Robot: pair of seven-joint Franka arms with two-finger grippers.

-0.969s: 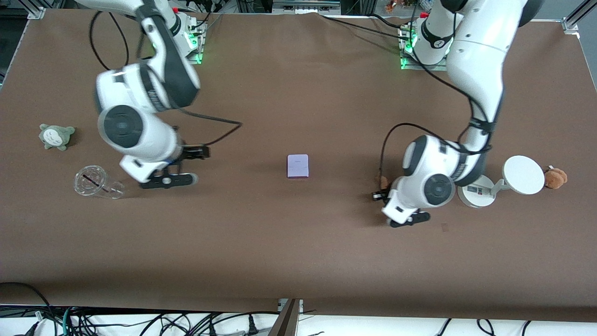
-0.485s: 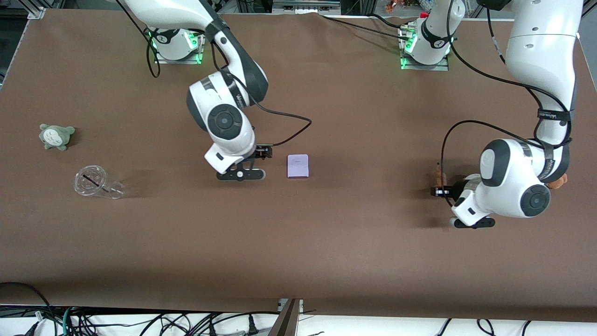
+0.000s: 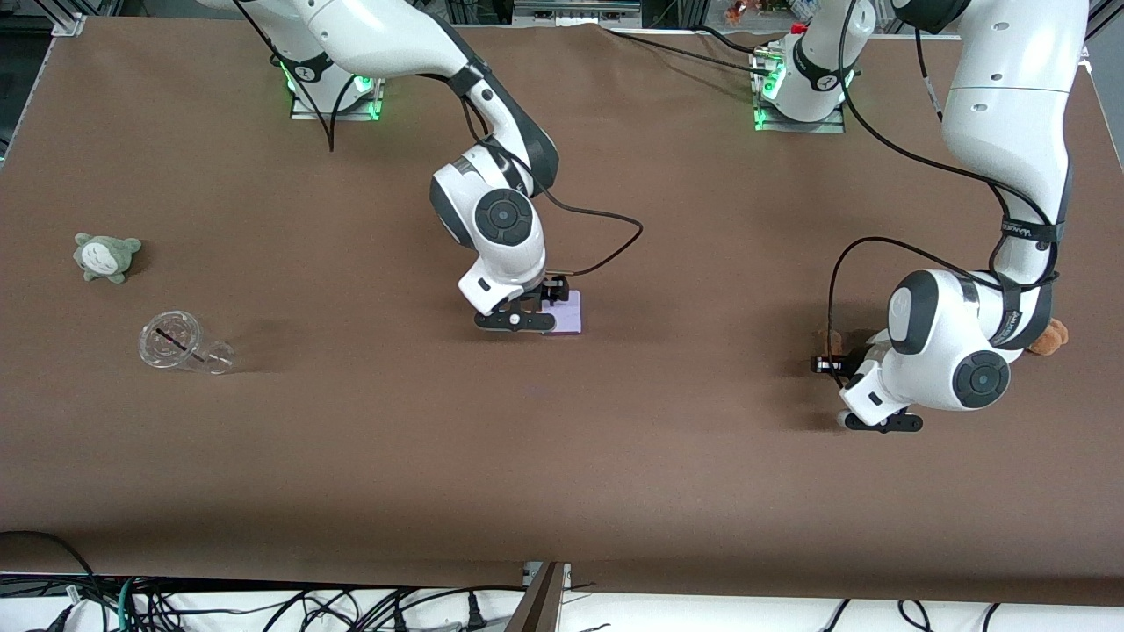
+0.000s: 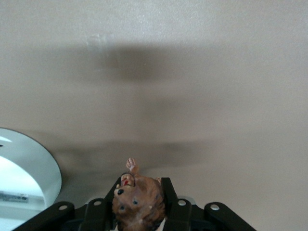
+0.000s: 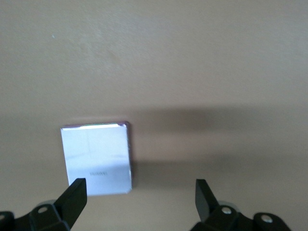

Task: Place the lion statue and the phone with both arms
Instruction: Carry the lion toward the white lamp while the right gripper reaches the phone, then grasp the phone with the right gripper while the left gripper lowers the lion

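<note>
Here, in the front view, the right end effector (image 3: 546, 303) sits low over the middle of the worktop (image 3: 615, 456), right above the phone (image 3: 569, 316), whose pale lavender face shows only partly past the arm's wrist, well away from every edge. The left end effector (image 3: 834, 362) hangs near the left arm's end of the worktop, clamped on the lion statue (image 3: 828, 339), a small brown shape poking out past the fingers. The orange-brown plush toy (image 3: 1048, 336) peeks out from under that arm, closer still to that end's edge. Toward the right arm's end lie a grey-green plush (image 3: 106, 255) and, nearer the front camera, a clear plastic cup (image 3: 180, 344) on its side.

In the left wrist view, the left end effector (image 4: 139, 204) grips the lion statue (image 4: 138, 199) between its dark fingers (image 4: 168, 195), the figurine's face and one raised paw showing above bare worktop (image 4: 192, 72). A white round stand (image 4: 29, 168) shows at the picture's edge, beside the end effector.

In the right wrist view, the right end effector (image 5: 139, 197) has its fingers (image 5: 74, 195) spread wide apart, holding nothing. The phone (image 5: 97, 159) lies flat on the worktop (image 5: 192, 57) below, off-centre to the gap, close to one fingertip and well apart from the other.
</note>
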